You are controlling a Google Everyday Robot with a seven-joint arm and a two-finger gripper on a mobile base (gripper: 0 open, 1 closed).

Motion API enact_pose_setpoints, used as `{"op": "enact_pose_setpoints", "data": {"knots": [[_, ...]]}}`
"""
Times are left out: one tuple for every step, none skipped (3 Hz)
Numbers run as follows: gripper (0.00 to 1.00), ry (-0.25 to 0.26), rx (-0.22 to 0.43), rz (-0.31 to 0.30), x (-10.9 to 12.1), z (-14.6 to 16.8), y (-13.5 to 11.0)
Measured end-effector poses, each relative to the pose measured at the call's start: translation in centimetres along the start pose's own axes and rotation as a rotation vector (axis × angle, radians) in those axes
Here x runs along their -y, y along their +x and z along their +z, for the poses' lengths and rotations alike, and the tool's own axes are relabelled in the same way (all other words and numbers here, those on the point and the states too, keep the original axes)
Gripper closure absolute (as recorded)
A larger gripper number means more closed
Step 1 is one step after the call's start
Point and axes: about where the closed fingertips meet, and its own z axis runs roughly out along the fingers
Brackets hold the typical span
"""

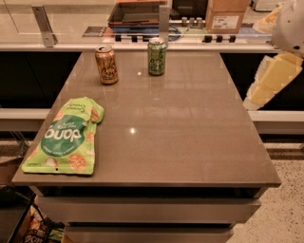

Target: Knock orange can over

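Observation:
The orange can (106,65) stands upright at the far left of the grey table (180,142), copper-coloured with a silver top. A green can (156,56) of like size stands upright a little to its right. My gripper (267,81), pale yellow under a white arm, hangs off the table's right edge, well to the right of both cans and touching nothing.
A green snack bag (65,136) lies flat at the front left of the table. Behind the table runs a counter with a rail, a dark tray (135,13) and a cardboard box (226,15). Speckled floor lies to the right.

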Motion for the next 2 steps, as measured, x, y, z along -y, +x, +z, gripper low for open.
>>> {"op": "enact_pose_setpoints", "data": {"knots": [[0.00,0.008,0.149,-0.010,2.4,2.1,-3.1],[0.00,-0.024,0.307,0.013,3.7,4.3,-5.7]]}}
